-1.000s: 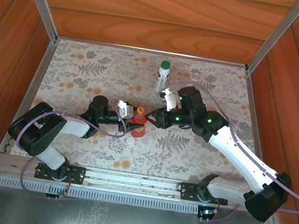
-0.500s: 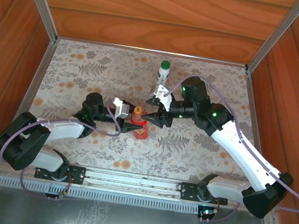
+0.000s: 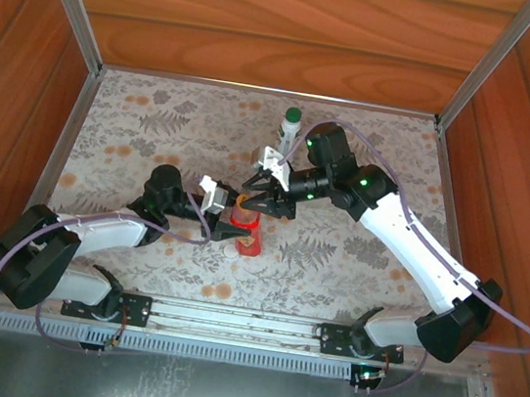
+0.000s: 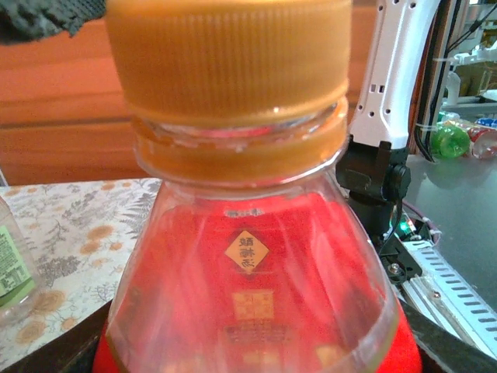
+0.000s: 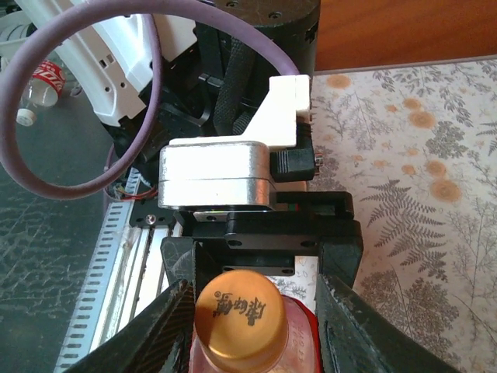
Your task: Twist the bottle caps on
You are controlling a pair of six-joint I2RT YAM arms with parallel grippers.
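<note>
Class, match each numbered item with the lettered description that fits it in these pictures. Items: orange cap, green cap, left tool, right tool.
Column 1:
1. orange cap
2. green cap
3. left tool
4. right tool

Column 2:
A. gripping the red bottle by its body
B. jaws standing either side of the orange cap
C. topping the clear bottle at the far side of the cloth
D. sitting on the red bottle's neck

Pairs: 1-D, 2-C, 3-A, 4-B
</note>
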